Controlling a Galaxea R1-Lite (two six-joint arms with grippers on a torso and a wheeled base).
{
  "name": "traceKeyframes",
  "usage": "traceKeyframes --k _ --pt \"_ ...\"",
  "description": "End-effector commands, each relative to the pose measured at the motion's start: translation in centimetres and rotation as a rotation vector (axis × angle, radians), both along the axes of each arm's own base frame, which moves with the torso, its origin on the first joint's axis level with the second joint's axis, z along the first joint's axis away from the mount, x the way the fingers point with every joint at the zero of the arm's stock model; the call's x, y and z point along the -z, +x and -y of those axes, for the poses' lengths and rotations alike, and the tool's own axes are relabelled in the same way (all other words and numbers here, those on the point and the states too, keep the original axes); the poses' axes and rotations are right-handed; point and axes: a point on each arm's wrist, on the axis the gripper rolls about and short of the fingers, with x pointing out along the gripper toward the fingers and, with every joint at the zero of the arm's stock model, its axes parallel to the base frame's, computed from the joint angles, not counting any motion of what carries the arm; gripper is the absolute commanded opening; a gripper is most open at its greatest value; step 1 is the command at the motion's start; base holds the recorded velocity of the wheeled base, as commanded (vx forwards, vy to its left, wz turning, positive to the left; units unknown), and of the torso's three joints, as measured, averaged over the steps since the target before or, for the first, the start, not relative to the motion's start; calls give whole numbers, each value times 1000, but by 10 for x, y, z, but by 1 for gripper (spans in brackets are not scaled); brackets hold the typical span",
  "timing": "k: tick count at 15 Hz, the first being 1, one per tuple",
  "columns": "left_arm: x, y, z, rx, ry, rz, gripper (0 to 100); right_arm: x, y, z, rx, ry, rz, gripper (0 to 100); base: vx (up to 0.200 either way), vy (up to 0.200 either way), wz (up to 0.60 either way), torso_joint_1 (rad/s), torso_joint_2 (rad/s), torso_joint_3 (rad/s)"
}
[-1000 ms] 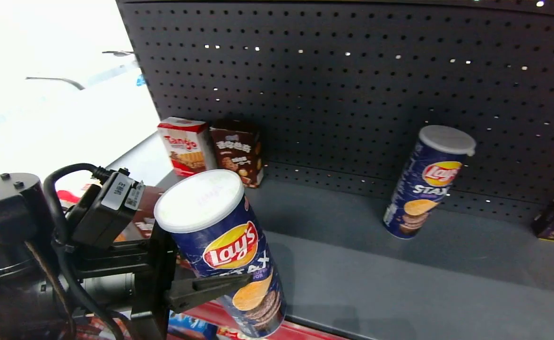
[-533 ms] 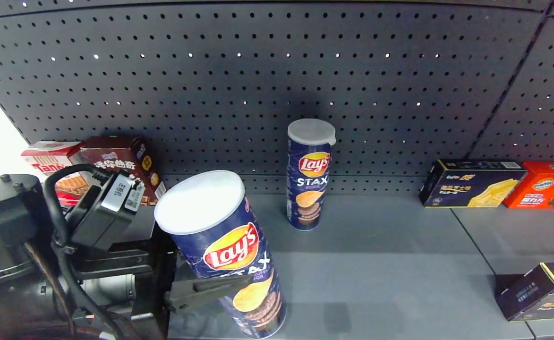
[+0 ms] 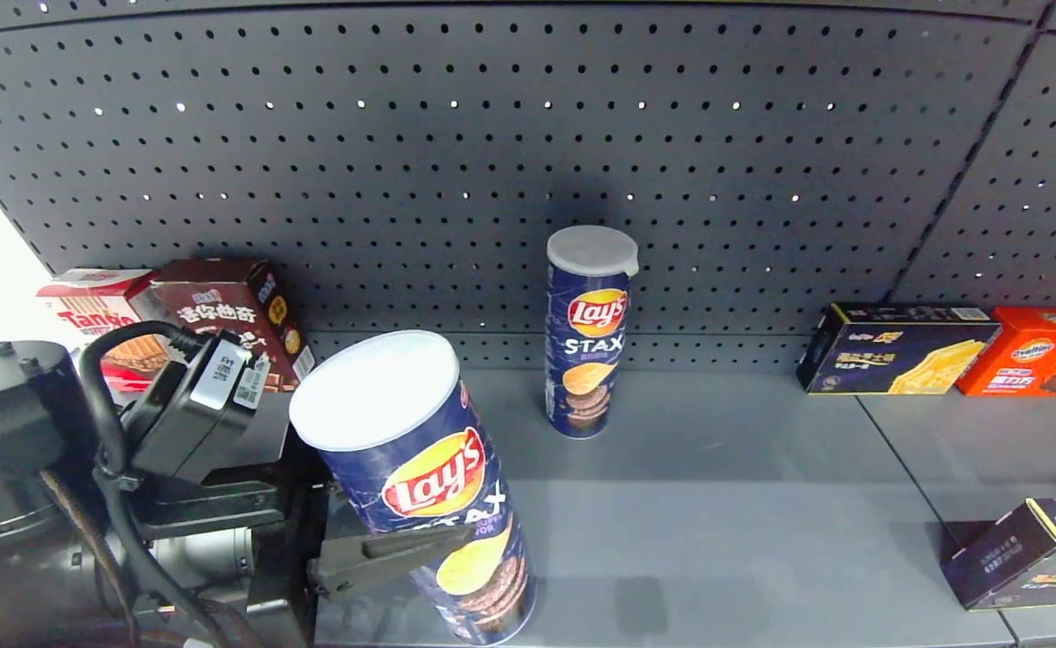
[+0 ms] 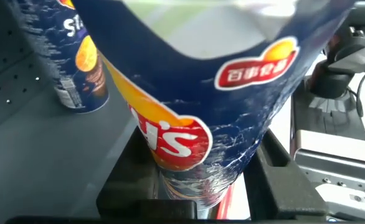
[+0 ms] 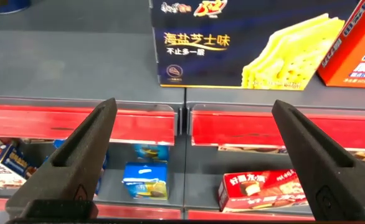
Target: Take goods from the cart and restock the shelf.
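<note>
My left gripper (image 3: 410, 531) is shut on a dark blue chip can with a white lid (image 3: 415, 486). It holds the can tilted over the front left of the grey shelf (image 3: 717, 504). In the left wrist view the held can (image 4: 195, 93) sits between the fingers of the left gripper (image 4: 201, 186). A second, identical can (image 3: 586, 333) stands upright at the back of the shelf, against the pegboard; in the left wrist view this second can (image 4: 76, 68) is farther off. My right gripper (image 5: 198, 155) is open with nothing in it, facing the shelf's front edge.
A red-and-white wafer box (image 3: 86, 310) and a brown box (image 3: 230, 310) stand at the back left. A dark box (image 3: 897, 360) and an orange box (image 3: 1041, 360) lie at the back right, another dark box (image 3: 1023, 549) at the front right. Lower shelves hold small boxes (image 5: 145, 180).
The head view has swung right along the shelf, so the whole picture shifted. The held can stays in my left gripper and sits at about the same height now.
</note>
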Motion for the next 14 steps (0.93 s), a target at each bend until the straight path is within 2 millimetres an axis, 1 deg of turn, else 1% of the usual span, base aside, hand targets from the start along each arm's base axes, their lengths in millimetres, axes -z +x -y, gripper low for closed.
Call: traceKeyframes --k 1,4,5,6,7,8,9,10,11,13,14 --pt "-2 -4 -3 -34 -3 14 0 0 0 0 -3 -1 0 100 0 0 0 0 0 0" --pt "-6 -9 -6 -65 -8 24 0 -2 0 0 17 16 6 100 0 0 0 0 0 0" --pt "-13 -2 -12 -102 -23 44 0 -75 4 1 -42 75 21 100 0 0 0 0 0 0" --pt "-15 2 -12 -111 -25 48 0 -93 15 0 -102 69 -21 100 0 0 0 0 0 0" --pt "-15 4 -12 -114 -24 48 0 -100 15 1 -122 62 -4 100 0 0 0 0 0 0" --pt "-14 5 -11 -110 -23 43 0 -124 26 -3 -230 -8 -5 100 0 0 0 0 0 0" --pt "-10 4 -11 -110 -15 30 0 -140 31 -6 -352 -23 28 100 0 0 0 0 0 0" --pt "-7 4 -13 -115 -11 19 0 -152 37 -8 -391 -23 27 100 0 0 0 0 0 0" --pt "-7 3 -13 -115 -12 18 0 -158 48 -10 -422 -25 -12 100 0 0 0 0 0 0" --pt "-6 2 -14 -100 -12 10 0 -164 72 -20 -541 -29 -82 100 0 0 0 0 0 0" --pt "-6 2 -14 -95 -13 9 0 -166 79 -24 -565 -30 -94 100 0 0 0 0 0 0"
